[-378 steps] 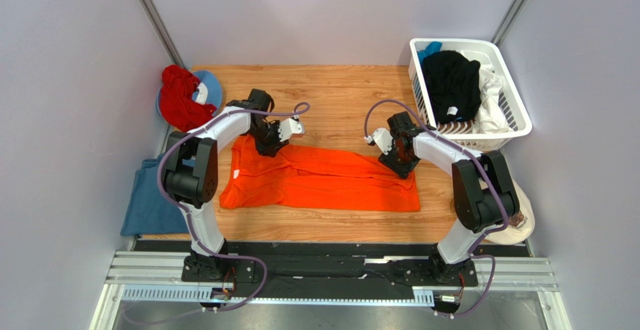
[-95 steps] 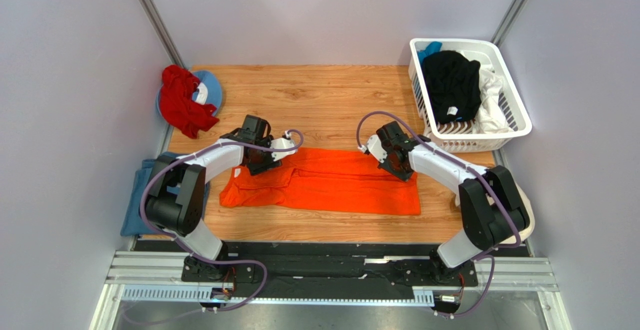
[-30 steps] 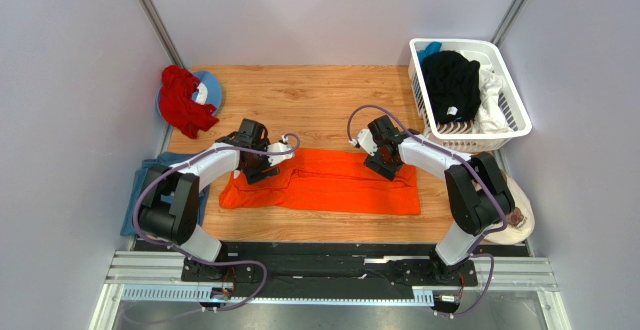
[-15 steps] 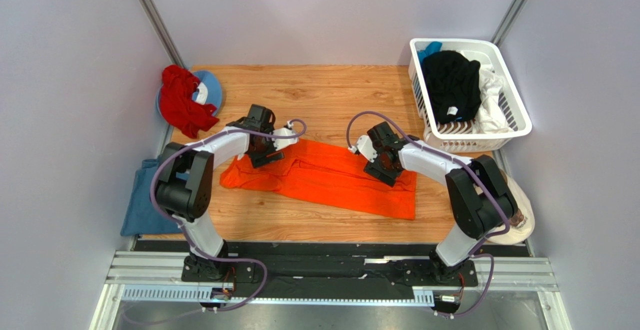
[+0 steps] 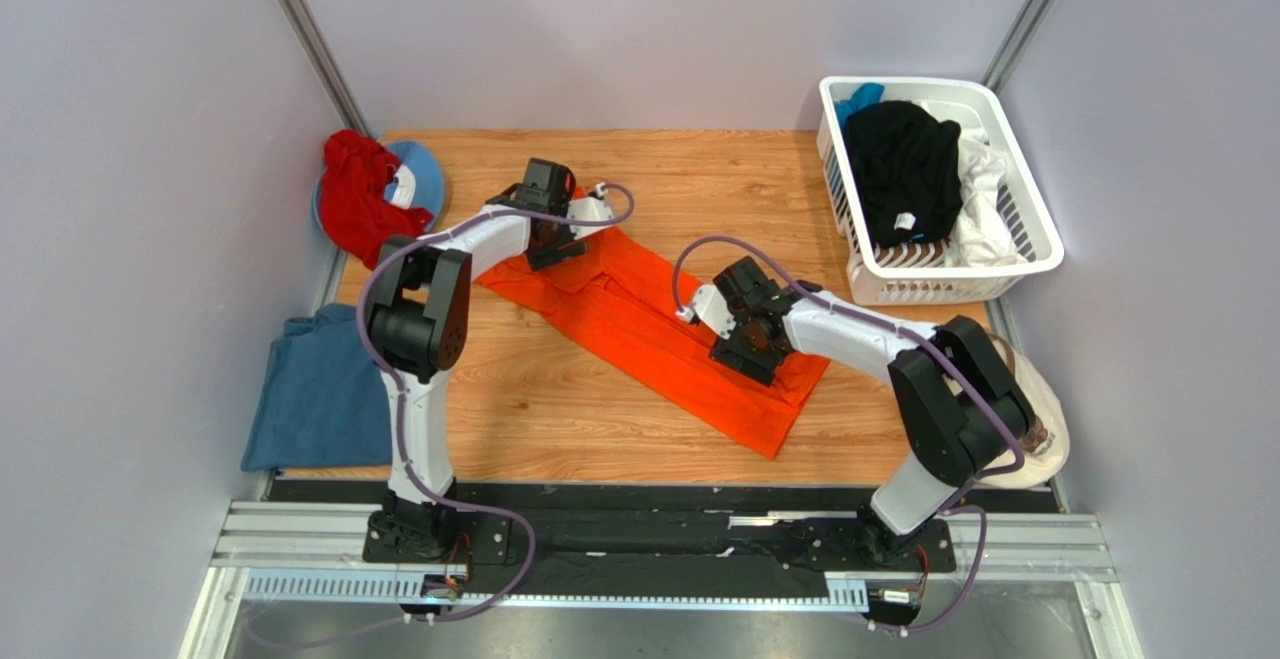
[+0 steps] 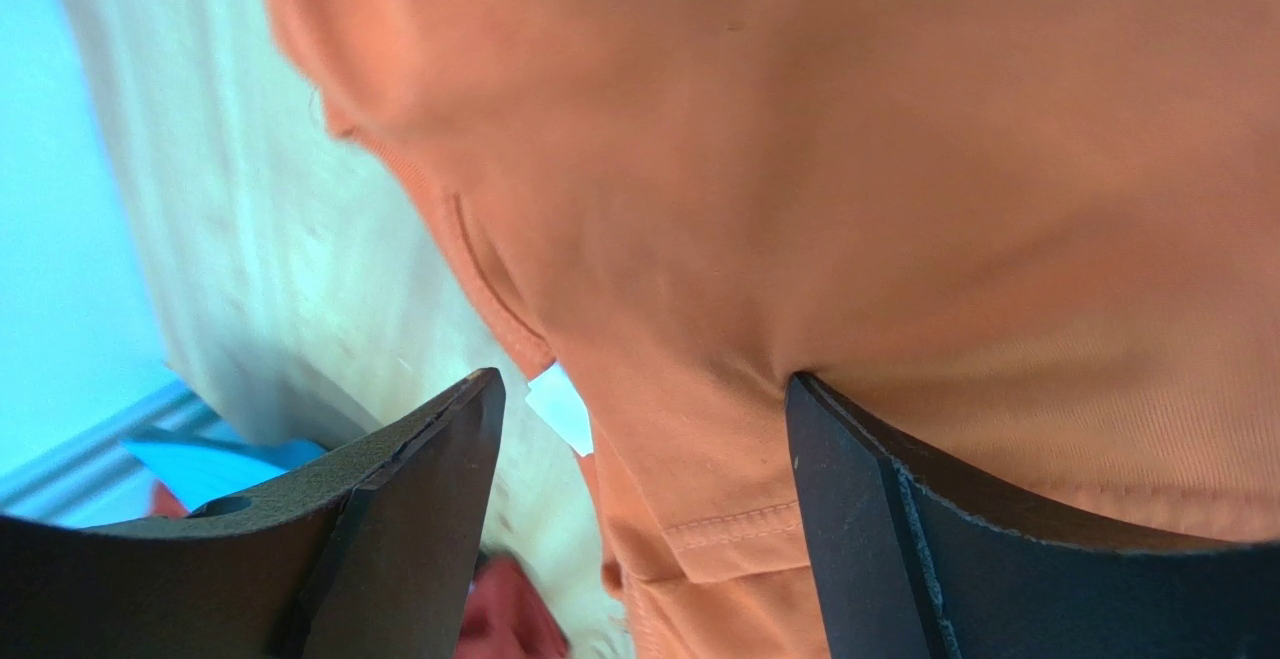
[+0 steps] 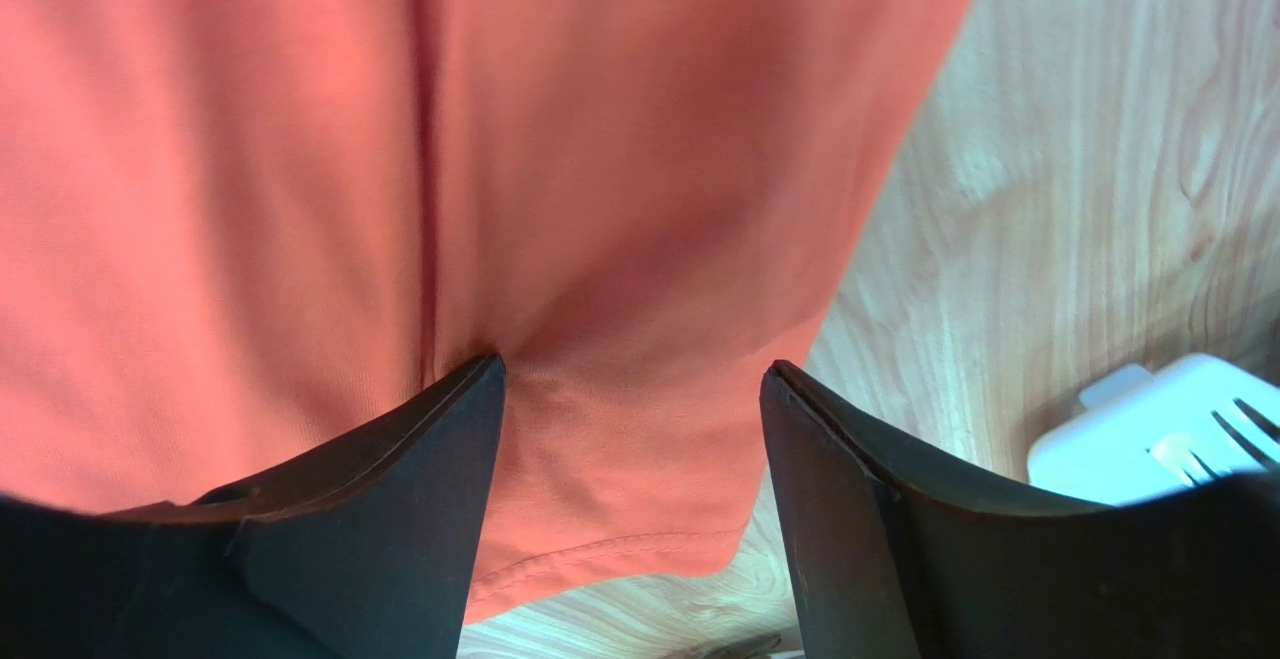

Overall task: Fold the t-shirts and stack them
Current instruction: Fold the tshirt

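Flanking orange shirt (image 5: 646,322): red cloth (image 5: 358,202), basket (image 5: 920,85), blue shirt (image 5: 319,397).

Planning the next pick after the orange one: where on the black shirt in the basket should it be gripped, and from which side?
Pinch the bunched crest of the black shirt, coming straight down from above. It lies heaped high, and the walls of the basket block any sideways approach. The raised folds should give the jaws loose cloth to close on.
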{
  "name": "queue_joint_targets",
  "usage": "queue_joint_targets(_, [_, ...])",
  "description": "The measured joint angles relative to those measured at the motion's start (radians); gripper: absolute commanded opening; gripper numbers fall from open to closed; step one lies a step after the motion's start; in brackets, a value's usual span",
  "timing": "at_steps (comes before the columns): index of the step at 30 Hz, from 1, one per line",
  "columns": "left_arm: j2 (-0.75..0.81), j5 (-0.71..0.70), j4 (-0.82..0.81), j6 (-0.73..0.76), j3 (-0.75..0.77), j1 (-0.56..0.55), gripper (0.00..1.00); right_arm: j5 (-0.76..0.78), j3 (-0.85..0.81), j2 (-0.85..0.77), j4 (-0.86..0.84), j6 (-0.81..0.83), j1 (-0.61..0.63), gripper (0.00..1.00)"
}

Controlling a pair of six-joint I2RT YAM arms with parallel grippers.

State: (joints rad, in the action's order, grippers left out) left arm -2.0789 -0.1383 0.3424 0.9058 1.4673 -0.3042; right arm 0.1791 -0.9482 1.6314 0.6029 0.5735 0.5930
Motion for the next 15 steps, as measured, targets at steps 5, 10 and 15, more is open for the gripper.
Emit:
queue_joint_targets(5, [-0.097, -0.006, -0.040, 0.017, 0.129, 0.000, 0.79, -0.008, 0.000, -0.009, 0.036, -0.022, 0.076, 0.68])
queue_joint_targets(10, [-0.161, -0.006, -0.079, 0.026, 0.211, 0.000, 0.79, -0.014, 0.000, -0.019, 0.069, -0.045, 0.159, 0.68])
queue_joint_targets(15, [-0.224, -0.007, -0.156, 0.053, 0.276, -0.013, 0.79, -0.039, -0.002, -0.019, 0.089, -0.054, 0.246, 0.69])
